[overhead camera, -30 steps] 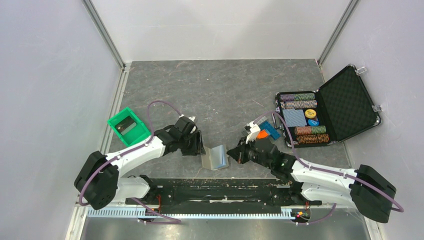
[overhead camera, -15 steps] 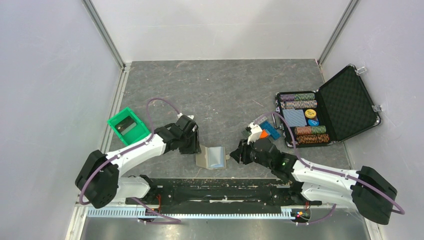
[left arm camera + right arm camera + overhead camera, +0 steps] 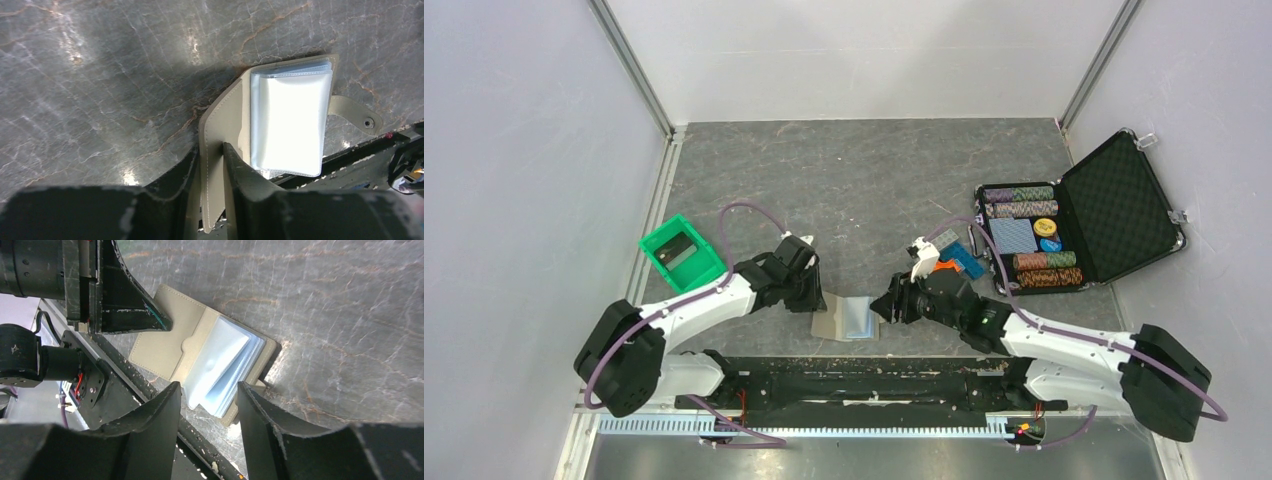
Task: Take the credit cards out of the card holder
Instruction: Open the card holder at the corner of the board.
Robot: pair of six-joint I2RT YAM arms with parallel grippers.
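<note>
The card holder [image 3: 846, 318] lies open near the table's front edge, taupe outside, with pale-blue plastic sleeves [image 3: 290, 125] facing up. My left gripper [image 3: 817, 300] is shut on the card holder's left flap [image 3: 220, 125], which sits between its fingertips [image 3: 210, 150]. At the card holder's right edge [image 3: 160, 347] my right gripper [image 3: 886, 305] stands open, with the sleeve edges below the gap between its fingers [image 3: 207, 390]. No credit cards show in the sleeves. A dark grey flat rectangle, like a card [image 3: 680, 252], lies in the green bin.
The green bin [image 3: 664, 240] stands at the left by the wall rail. An open black case [image 3: 1114, 210] with poker chips sits at the right, with small blue and orange items [image 3: 959, 262] beside it. A black base rail [image 3: 854, 375] runs just in front of the holder.
</note>
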